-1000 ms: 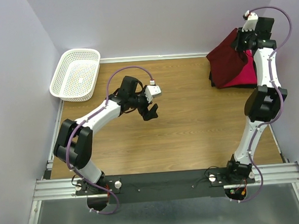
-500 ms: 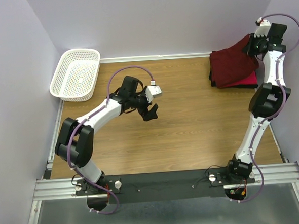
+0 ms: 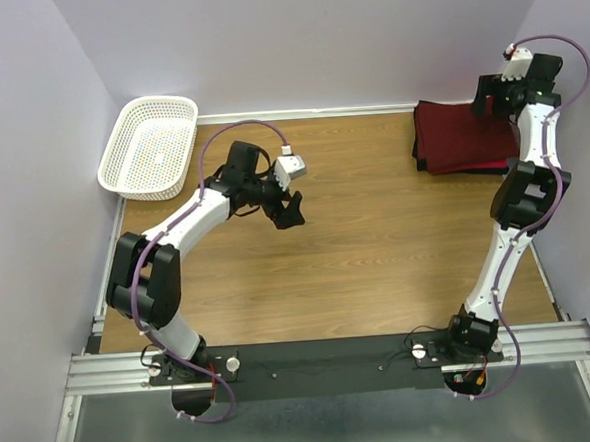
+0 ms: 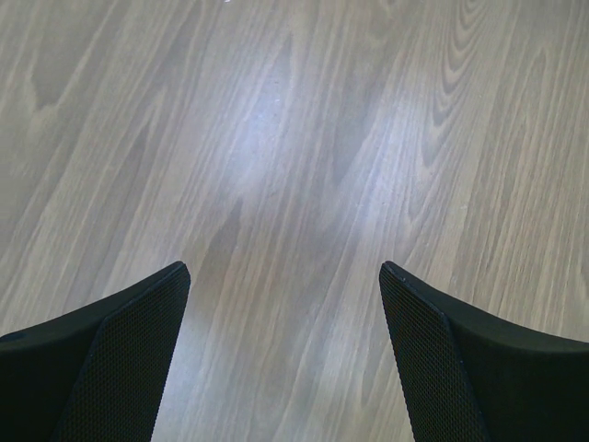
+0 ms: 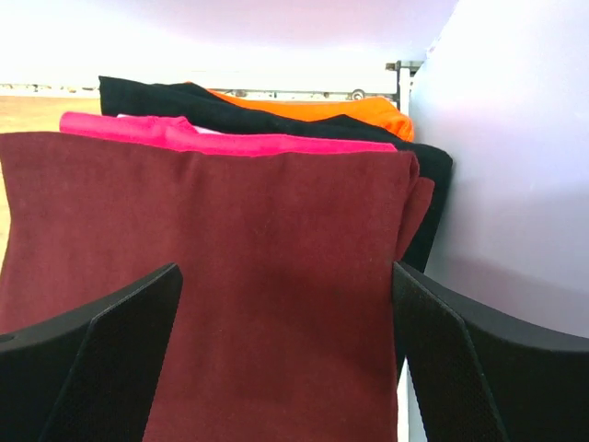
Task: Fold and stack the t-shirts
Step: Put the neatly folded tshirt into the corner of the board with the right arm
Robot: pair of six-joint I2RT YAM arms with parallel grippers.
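A white plastic basket (image 3: 148, 147), an open-mesh rectangle with rounded corners and a flared rim, sits at the far left corner of the table (image 3: 378, 266). The tabletop is smooth brown board with a long wood grain.

The left gripper (image 4: 283, 267) hangs over the left-centre of the table. Its black fingers (image 4: 110, 368) are wedge-shaped with finely dimpled inner faces. They are spread wide, with only wood grain between them. A broad stretch of bare wood runs from there to the right edge and forward to the near edge.

The t-shirts lie as a folded stack (image 3: 465, 135) in the far right corner of the table. The stack's right side is close against the pale wall (image 5: 515, 184).

- **Top layer:** the maroon shirt (image 5: 212, 276) is a flat rectangle of soft matte knit with straight folded edges.
- **Lower layers:** in the right wrist view a pink shirt (image 5: 230, 140), a black shirt (image 5: 166, 97) and an orange shirt (image 5: 322, 109) show as thin bands along the far edge.
- **Right side:** the black cloth also shows down the side by the wall.
- **Top view:** little but maroon shows, with a dark sliver at the stack's left edge.

The right gripper (image 5: 285, 267) is over the far right part of the stack. Its fingers are wide apart, one over the maroon cloth and one at its right edge, and they grasp nothing. Whether the tips touch the cloth cannot be told. The wall leaves little room on that side.
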